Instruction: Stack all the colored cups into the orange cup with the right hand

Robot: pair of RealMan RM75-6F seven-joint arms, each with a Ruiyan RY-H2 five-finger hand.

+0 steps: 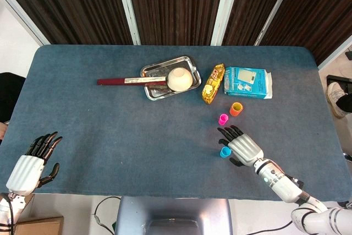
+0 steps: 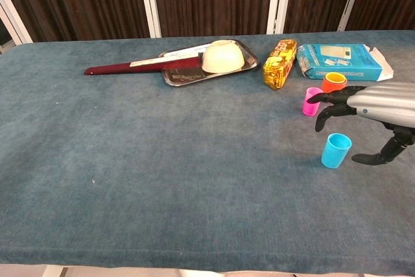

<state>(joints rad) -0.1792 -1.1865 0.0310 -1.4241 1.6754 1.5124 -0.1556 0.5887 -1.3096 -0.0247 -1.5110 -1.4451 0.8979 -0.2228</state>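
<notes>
The blue-covered bench point(image 1: 99, 119) carries a steel tray point(image 1: 155, 72), a yellow snack packet point(image 1: 213, 83) and a blue box point(image 1: 248, 82). An orange cup point(image 1: 236, 109), pink cup point(image 1: 223, 119) and blue cup point(image 1: 225, 152) stand on it too.

We are counting three cups: orange cup point(image 1: 236, 109), pink cup point(image 1: 223, 119), blue cup point(image 1: 225, 152); one bowl point(image 1: 179, 78); one tray point(image 1: 157, 71); two packets: yellow packet point(image 1: 213, 83), blue packet point(image 1: 248, 82).

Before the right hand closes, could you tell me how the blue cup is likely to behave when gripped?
The blue cup looks small and thin-walled, so probably light. It stands upright and taller than wide, so a sideways nudge from the open right robot hand could tip it. Its smooth surface may slip.
</notes>
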